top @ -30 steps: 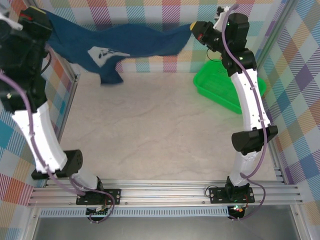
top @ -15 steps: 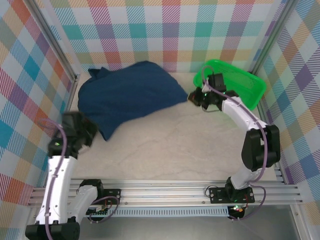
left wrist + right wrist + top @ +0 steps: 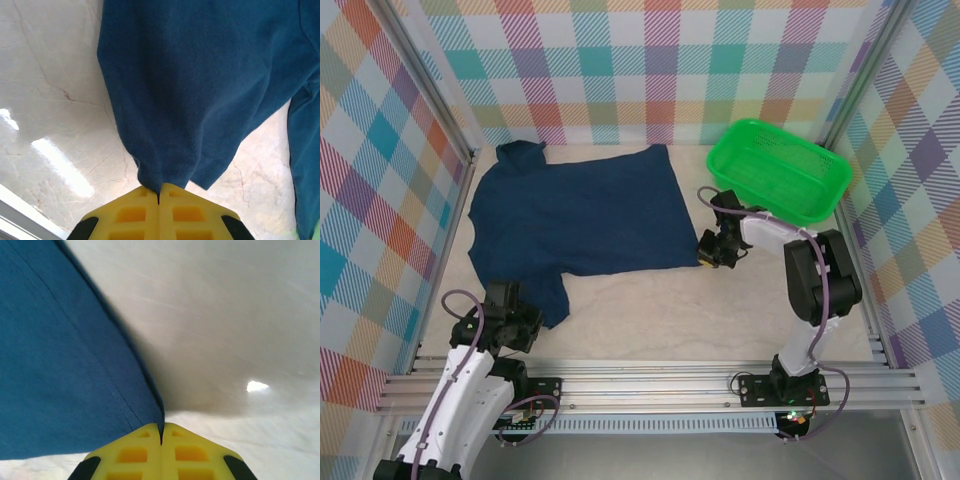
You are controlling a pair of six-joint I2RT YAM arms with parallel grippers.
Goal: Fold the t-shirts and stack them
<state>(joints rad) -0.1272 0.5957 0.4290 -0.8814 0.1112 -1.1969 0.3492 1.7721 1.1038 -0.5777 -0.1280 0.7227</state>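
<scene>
The t-shirt [image 3: 575, 215], swinging down half a second ago, now lies spread flat, plain side up, across the far left of the desk [image 3: 650, 320]. The left gripper [image 3: 525, 325] has dropped to its near sleeve and is clamped on the cloth edge; the right gripper [image 3: 708, 255] pinches the near-right hem corner. The green basket [image 3: 775, 165] sits far right, just beside the shirt.

Pale marble tabletop [image 3: 650, 310] (glossy), plaid walls [image 3: 620, 60]

The t-shirt [image 3: 575, 215], aloft before, now lies spread (flat) on the table [image 3: 650, 310].
</scene>
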